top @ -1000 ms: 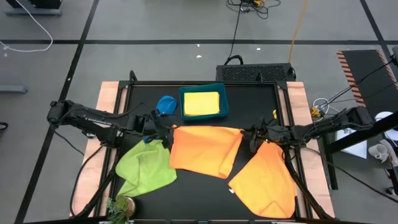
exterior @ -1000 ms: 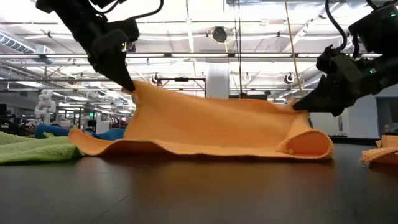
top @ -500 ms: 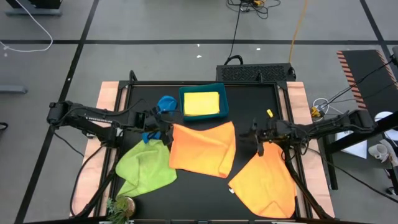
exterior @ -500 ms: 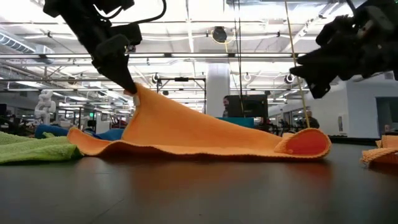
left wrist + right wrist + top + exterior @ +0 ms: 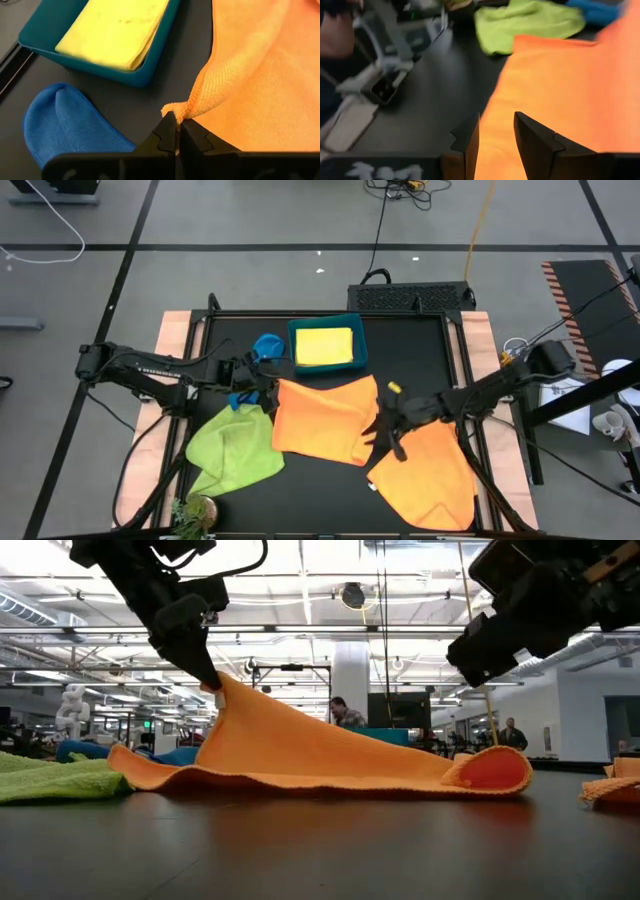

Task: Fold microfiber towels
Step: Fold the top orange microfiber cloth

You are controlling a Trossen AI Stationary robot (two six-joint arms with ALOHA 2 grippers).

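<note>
Overhead, the table (image 5: pixel 420 340) carries a teal bin (image 5: pixel 326 346) at its far middle with a folded yellow towel (image 5: pixel 323 345) inside it, and a bunched blue towel (image 5: pixel 266 347) just beside the bin's left wall. An orange towel (image 5: pixel 325 420) lies spread at the centre, a lime green towel (image 5: pixel 235 450) touching its left edge, and a second orange towel (image 5: pixel 430 475) lies toward the right front. The left end effector (image 5: pixel 268 387) sits at the centre towel's far left corner. The right end effector (image 5: pixel 378 430) hovers at that towel's right edge, between the two orange cloths. A small potted plant (image 5: pixel 195 510) stands at the front left corner.

From table height, the left end effector (image 5: pixel 207 680) is pinched tight on the orange towel's (image 5: pixel 320 755) corner, lifting it into a peak while the rest slopes down to the table, its right end curled into a loop. The right end effector hangs dark above that curled end, apart from the cloth.

At the left wrist, the fingers (image 5: pixel 167 135) are clenched on the corner hem of the orange towel (image 5: pixel 260 75), with the blue towel (image 5: pixel 65 125) and the bin holding the yellow towel (image 5: pixel 115 30) beyond.

At the right wrist, the fingers (image 5: pixel 535 142) stand parted with nothing between them, over the orange towel (image 5: pixel 560 85); the lime green towel (image 5: pixel 530 22) lies farther off.
</note>
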